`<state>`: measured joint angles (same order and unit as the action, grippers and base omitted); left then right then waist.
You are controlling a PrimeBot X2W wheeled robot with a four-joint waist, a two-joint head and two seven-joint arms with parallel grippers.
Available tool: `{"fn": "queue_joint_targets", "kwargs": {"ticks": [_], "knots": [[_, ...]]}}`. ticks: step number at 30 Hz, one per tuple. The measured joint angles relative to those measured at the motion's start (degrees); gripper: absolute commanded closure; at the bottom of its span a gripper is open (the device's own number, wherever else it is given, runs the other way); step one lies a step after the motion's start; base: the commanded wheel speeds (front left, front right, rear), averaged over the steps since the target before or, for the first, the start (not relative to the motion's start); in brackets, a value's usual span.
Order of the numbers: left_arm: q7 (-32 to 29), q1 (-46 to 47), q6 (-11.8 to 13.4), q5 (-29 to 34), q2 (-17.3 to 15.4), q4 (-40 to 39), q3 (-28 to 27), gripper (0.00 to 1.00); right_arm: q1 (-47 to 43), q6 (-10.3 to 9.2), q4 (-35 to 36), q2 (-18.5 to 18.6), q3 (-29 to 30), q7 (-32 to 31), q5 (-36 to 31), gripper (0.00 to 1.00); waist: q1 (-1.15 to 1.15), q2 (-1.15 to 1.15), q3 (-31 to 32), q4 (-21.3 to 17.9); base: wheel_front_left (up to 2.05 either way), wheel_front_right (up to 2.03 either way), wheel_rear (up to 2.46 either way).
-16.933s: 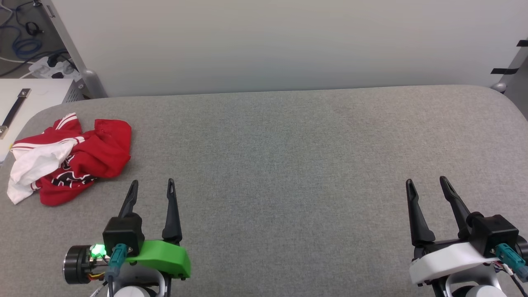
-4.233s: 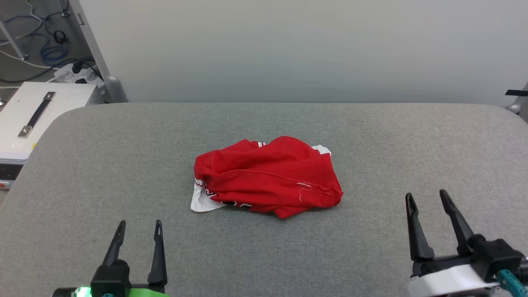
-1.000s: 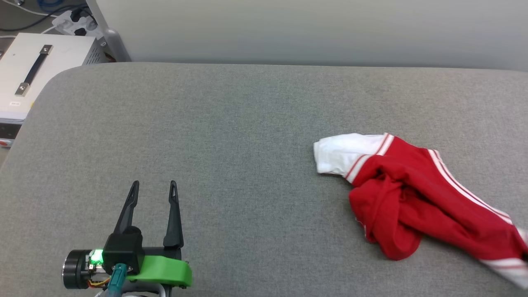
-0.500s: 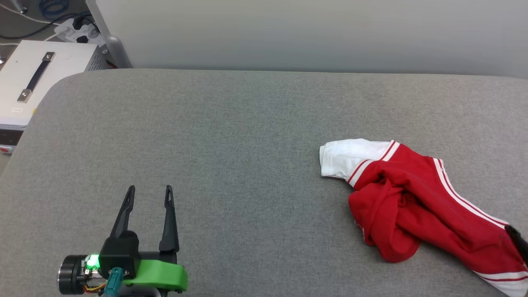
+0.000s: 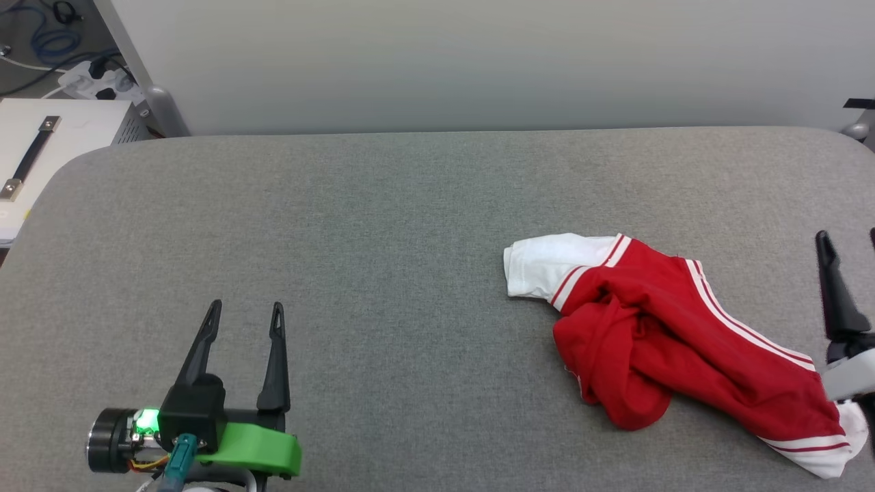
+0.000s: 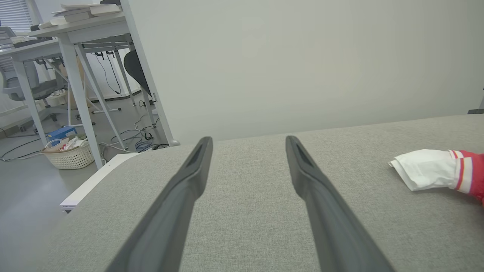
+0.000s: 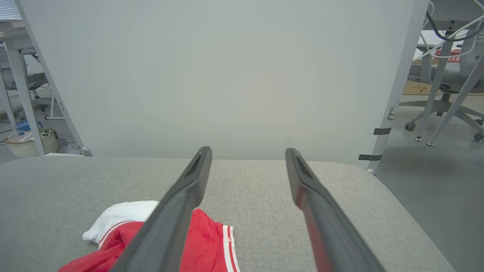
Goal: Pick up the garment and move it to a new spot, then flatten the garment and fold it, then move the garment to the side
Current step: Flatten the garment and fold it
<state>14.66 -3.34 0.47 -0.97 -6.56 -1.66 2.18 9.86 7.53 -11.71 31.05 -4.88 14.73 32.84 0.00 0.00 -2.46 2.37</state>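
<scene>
Looking down on one garment (image 5: 683, 342), bunched into a long diagonal heap at right of centre in the head view, flat on the grey tabletop (image 5: 383, 225). Mostly red cloth, heavily creased, with a white short sleeve poking out at its upper-left end, edged in red-and-white stripes, and a double white stripe running down its upper edge towards the lower right. More white with a red stripe at the lower-right tip; hard to tell whether sleeve or hem. That tip partly covered by the pale body of the right gripper (image 5: 847, 236), itself cut by the right frame edge, one finger barely showing.

In the left wrist view, just the white sleeve end and a sliver of red (image 6: 435, 173) at the right edge. In the right wrist view, at lower left, red and white cloth (image 7: 204, 241) partly behind one dark finger and cut by the bottom edge.

Counting two grippers, two fingers each. Left gripper (image 5: 246, 306) at lower left, fingers apart (image 6: 248, 139), holding nothing, well clear of the cloth. Right gripper fingers likewise spread (image 7: 248, 150), nothing between them.
</scene>
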Motion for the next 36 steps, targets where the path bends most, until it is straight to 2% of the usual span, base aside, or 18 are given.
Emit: {"fn": "queue_joint_targets", "kwargs": {"ticks": [4, 7, 11, 15, 19, 22, 26, 31, 34, 36], "knots": [[0.0, 3.4, -1.9, 0.0, -1.2, 1.4, 0.5, 0.0, -6.5, 0.0, 8.9, -9.5, 4.8, 0.0, -8.7, 0.0, 0.0, 0.0, -0.3, -0.6, 0.0, 0.0, 0.0], [0.0, 7.5, -4.1, -0.1, -2.3, 2.5, 1.6, 0.0, -9.5, 0.0, 14.1, -14.0, 5.2, -0.2, -12.7, 0.0, 0.0, 0.0, -0.6, -1.0, 0.0, 0.0, 0.0], [0.0, 15.5, -6.4, -0.4, -4.5, 5.8, 3.9, 0.0, -11.6, 0.0, 18.8, -17.2, 4.3, -0.2, -16.8, 0.0, 0.0, 0.0, -1.3, -2.0, 0.0, 0.0, 0.0], [0.0, 24.1, -7.4, -1.8, -7.1, 11.3, 8.0, 0.0, -12.4, 0.0, 20.3, -18.1, 3.2, -0.4, -19.1, 0.0, 0.0, 0.0, -2.2, -3.6, 0.0, 0.0, 0.0], [-2.3, 34.2, -7.8, -7.6, -10.7, 16.9, 16.0, 0.0, -12.4, 0.0, 21.4, -19.0, 2.5, -0.4, -20.0, 0.0, 0.0, 0.0, -3.6, -5.5, 0.0, 0.0, 0.0], [-8.4, 42.3, -7.8, -14.7, -13.6, 19.3, 23.4, 0.0, -12.3, 0.0, 21.6, -19.6, 2.3, -0.4, -20.4, 0.0, 0.0, 0.0, -5.2, -6.8, 0.0, 0.0, 0.0], [-20.8, 52.0, -7.8, -25.7, -16.9, 21.9, 32.7, 0.0, -11.7, 0.0, 21.6, -20.3, 1.3, -0.3, -21.0, 0.0, 0.01, 0.0, -7.4, -8.4, 0.0, 0.0, 0.0], [-38.1, 60.9, -7.8, -38.0, -19.1, 24.0, 42.7, 0.0, -9.4, 0.0, 21.2, -21.3, 0.2, -0.3, -21.4, 0.0, 0.01, 0.0, -10.4, -10.3, 0.0, 0.0, 0.0], [-45.5, 64.9, -7.8, -43.8, -19.7, 24.9, 47.6, 0.0, -7.6, 0.0, 20.8, -21.8, -0.5, -0.2, -21.6, 0.0, 0.01, 0.0, -12.5, -11.6, 0.0, 0.0, 0.0], [-48.8, 67.2, -7.8, -45.3, -20.0, 25.3, 50.7, 0.0, -6.7, 0.0, 20.8, -22.2, -0.6, -0.2, -21.7, 0.0, 0.01, 0.0, -13.7, -12.4, 0.0, 0.0, 0.0]]}}
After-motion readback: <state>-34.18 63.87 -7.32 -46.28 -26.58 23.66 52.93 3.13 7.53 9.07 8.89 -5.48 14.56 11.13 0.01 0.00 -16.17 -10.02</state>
